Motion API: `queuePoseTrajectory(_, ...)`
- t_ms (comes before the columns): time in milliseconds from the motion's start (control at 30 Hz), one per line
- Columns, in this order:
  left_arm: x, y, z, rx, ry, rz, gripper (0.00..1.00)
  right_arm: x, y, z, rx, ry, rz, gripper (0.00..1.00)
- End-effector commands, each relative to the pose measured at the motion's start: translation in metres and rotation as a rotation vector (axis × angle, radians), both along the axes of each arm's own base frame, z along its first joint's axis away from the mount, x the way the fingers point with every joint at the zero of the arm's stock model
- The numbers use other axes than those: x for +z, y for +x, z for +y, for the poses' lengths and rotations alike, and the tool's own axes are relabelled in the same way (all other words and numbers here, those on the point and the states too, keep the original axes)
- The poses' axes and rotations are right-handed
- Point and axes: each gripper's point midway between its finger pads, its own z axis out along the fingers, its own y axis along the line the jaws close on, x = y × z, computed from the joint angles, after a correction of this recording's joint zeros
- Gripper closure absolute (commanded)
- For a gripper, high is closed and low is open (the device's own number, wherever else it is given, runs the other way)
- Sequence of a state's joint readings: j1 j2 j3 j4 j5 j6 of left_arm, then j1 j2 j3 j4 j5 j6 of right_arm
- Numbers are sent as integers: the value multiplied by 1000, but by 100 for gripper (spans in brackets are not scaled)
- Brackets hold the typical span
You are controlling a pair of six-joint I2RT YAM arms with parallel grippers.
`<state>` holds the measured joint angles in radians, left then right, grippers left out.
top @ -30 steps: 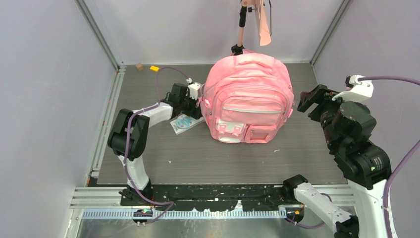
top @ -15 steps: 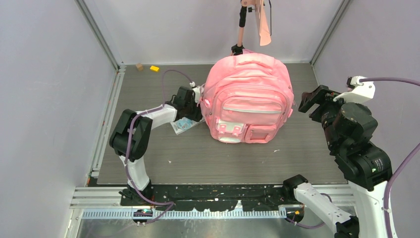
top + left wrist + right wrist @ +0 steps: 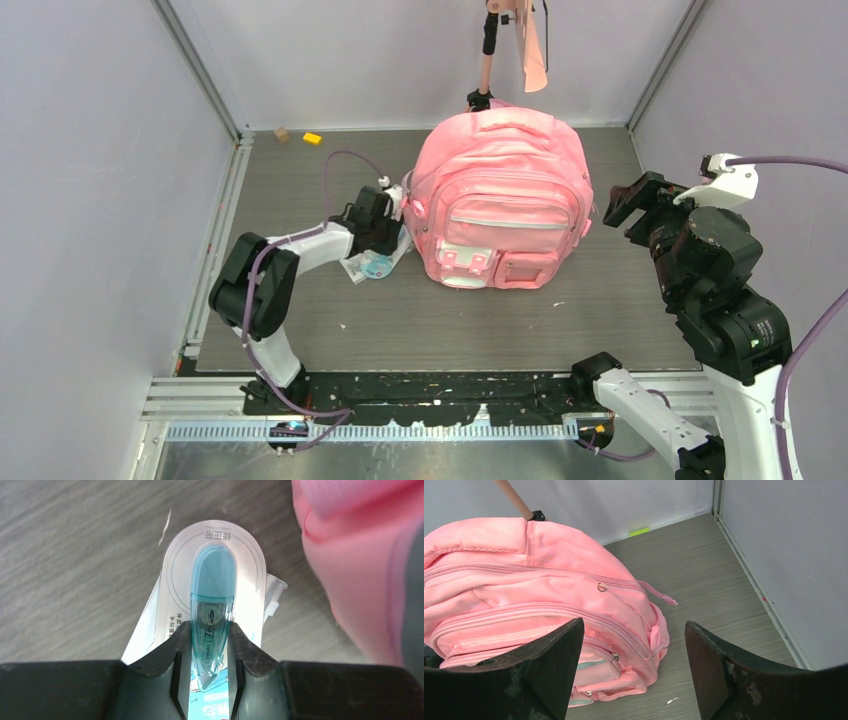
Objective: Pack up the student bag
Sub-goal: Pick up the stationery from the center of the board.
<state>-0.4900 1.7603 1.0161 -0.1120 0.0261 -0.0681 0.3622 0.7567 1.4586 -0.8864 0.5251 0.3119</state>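
Clamped on one blister pack (image 3: 212, 610) are the left gripper's (image 3: 206, 652) jaws; the right gripper (image 3: 634, 665) is wide apart, holding nothing. One bag (image 3: 500, 195) stands mid-table, just right of the pack. Two small blocks (image 3: 312, 138) lie far back.

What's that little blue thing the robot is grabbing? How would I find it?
Find the big pink backpack in the middle of the table. Just to its left, the left hand is closing around a small packet. It's a see-through blister pack on white card holding a teal, teardrop-shaped correction tape.
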Motion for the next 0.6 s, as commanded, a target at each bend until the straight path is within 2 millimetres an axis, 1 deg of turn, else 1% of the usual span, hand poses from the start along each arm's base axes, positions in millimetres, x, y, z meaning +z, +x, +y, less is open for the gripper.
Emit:
queuePoseTrajectory(0, 26, -16, 12, 34, -11, -34, 100, 10, -1, -4, -19, 7, -41, 20)
queuePoseTrajectory(33, 36, -20, 14, 34, -19, -50, 100, 10, -1, -3, -13, 8, -41, 20)
queuePoseTrajectory(267, 79, -49, 40, 72, -9, -111, 100, 8, -2, 11, 61, 54, -43, 20)
queuePoseTrajectory(333, 97, -58, 45, 86, -43, -152, 100, 8, -2, 16, 78, 71, -41, 20)
queuePoseTrajectory(433, 134, -71, 45, 91, -148, -242, 100, 9, -3, 24, 121, 103, -43, 20)
queuePoseTrajectory(500, 169, -78, 44, 100, -240, -322, 100, 11, -3, 31, 147, 132, -46, 20)
queuePoseTrajectory(567, 209, -88, 40, 69, -333, -404, 100, 14, -3, 40, 186, 171, -54, 20)
